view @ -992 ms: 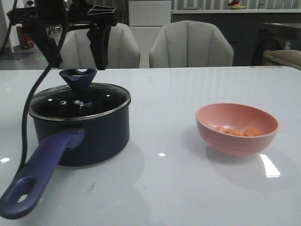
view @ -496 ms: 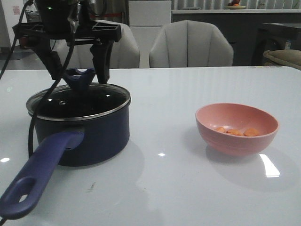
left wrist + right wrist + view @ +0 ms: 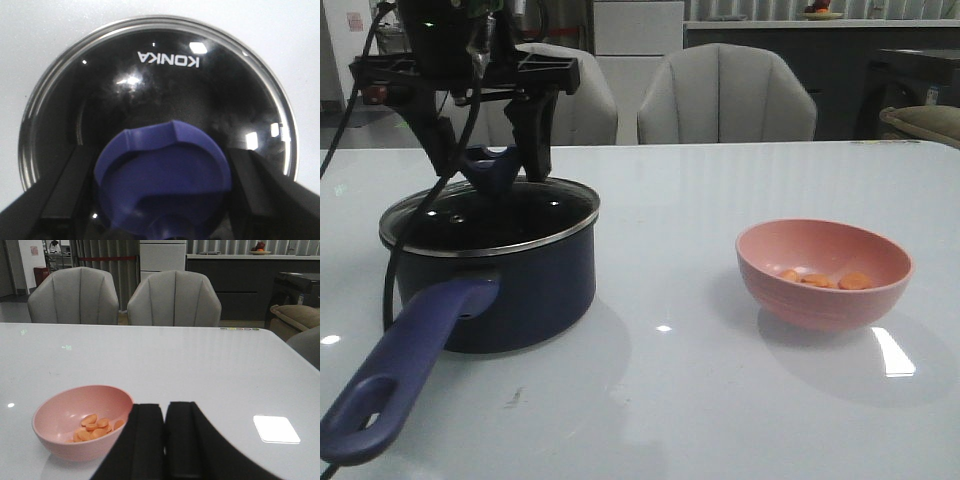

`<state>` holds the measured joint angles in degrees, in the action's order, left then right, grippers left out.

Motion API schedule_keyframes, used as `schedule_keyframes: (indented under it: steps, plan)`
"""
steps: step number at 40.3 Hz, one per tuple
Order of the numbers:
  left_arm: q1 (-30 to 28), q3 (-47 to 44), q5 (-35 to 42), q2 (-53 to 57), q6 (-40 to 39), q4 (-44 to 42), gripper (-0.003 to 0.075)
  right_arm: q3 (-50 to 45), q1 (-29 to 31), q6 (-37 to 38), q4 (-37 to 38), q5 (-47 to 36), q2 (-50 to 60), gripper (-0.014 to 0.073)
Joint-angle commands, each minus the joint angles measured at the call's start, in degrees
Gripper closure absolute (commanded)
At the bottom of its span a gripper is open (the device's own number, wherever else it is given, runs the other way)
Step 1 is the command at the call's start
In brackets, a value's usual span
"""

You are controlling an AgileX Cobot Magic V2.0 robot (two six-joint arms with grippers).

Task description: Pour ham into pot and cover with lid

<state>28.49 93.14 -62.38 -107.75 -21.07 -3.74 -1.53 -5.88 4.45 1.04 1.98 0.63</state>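
Note:
The dark blue pot (image 3: 525, 290) stands at the left of the table with its long handle (image 3: 405, 370) pointing toward the front. The glass lid (image 3: 495, 215) lies on it, and its silver rim (image 3: 280, 110) shows all round. My left gripper (image 3: 488, 170) is lowered over the lid, closed on the blue knob (image 3: 162, 175). The ham (image 3: 825, 281) lies as several orange slices in the pink bowl (image 3: 820, 308) at the right. My right gripper (image 3: 165, 410) is shut and empty, just to the right of that bowl (image 3: 57, 445) and its ham (image 3: 95, 426).
A black cable (image 3: 388, 265) hangs from the left arm past the pot's left side. Two grey chairs (image 3: 725, 95) stand beyond the table's far edge. A bright light reflection (image 3: 276, 429) lies on the tabletop right of the right gripper.
The left gripper has come down from above the lid until its fingers grip the knob. Pot, lid and bowl have not moved.

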Motion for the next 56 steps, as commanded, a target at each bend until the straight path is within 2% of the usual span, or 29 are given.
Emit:
schedule_keyframes:
  steps: [1,16,25,32,39,47,52,56]
  plan:
    - [0.4,1.9,1.5,2.6,-0.8,0.3,0.0316,0.3,0.4,-0.5,0.4,-4.8,1.1,0.0456]
    - [0.2,1.9,2.4,7.7,-0.8,-3.3,0.0316,0.3,0.4,-0.5,0.4,-4.8,1.1,0.0456]
    - [-3.2,0.4,1.5,11.9,-0.5,-7.7,0.0316,0.3,0.4,-0.5,0.4,-4.8,1.1,0.0456]
    - [-10.3,-4.1,0.9,15.8,4.6,-7.9,0.0316,0.3,0.4,-0.5,0.4,-4.8,1.1,0.0456]
    - [-21.8,-10.8,4.7,20.2,6.6,-7.1,0.0316,0.3,0.4,-0.5,0.4,-4.8,1.1,0.0456]
    - [-34.7,-19.3,10.7,21.7,20.2,6.4,0.0316,0.3,0.4,-0.5,0.4,-4.8,1.1,0.0456]
    - [-40.3,-25.4,16.7,21.6,22.0,10.7,0.0316,0.3,0.4,-0.5,0.4,-4.8,1.1,0.0456]
    - [-41.7,-29.5,22.0,21.4,22.7,11.4,0.0316,0.3,0.4,-0.5,0.4,-4.8,1.1,0.0456]
